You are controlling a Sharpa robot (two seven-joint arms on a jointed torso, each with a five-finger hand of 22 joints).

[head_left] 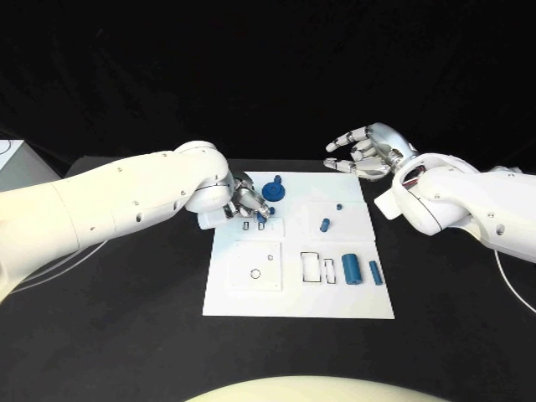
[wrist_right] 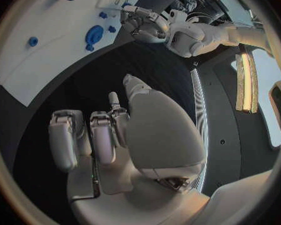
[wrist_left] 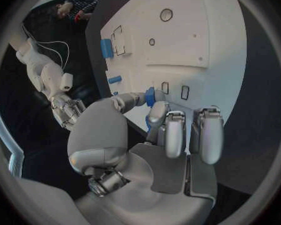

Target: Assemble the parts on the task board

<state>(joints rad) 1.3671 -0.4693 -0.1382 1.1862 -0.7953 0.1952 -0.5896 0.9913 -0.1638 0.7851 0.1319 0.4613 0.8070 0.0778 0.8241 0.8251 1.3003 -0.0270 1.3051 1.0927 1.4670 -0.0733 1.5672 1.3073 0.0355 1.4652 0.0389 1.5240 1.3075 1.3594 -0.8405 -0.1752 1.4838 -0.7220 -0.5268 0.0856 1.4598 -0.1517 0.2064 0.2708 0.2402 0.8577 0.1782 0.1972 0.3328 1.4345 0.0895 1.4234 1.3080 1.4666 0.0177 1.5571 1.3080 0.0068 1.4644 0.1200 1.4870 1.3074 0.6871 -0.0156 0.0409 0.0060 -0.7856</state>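
**Head view: left hand on the board's far-left corner, right hand clear**

You'll find no readable writing anywhere. Your left hand [head_left: 246, 201] reaches over the task board [head_left: 298, 293] on the bench [head_left: 123, 318], pinching a small blue part [wrist_left: 150, 96] between thumb and a finger. Your right hand [head_left: 367, 151] hovers beyond the board's far edge, fingers spread, holding nothing. A blue gear [head_left: 275, 191], a cylinder [head_left: 352, 270] and a peg [head_left: 376, 272] sit on the board.

head view: high, looks down on the whole task board [head_left: 298, 285] | left wrist view: close behind left hand [wrist_left: 159, 140], faces board's near end | right wrist view: behind right hand [wrist_right: 115, 140], off the board | all three share the board
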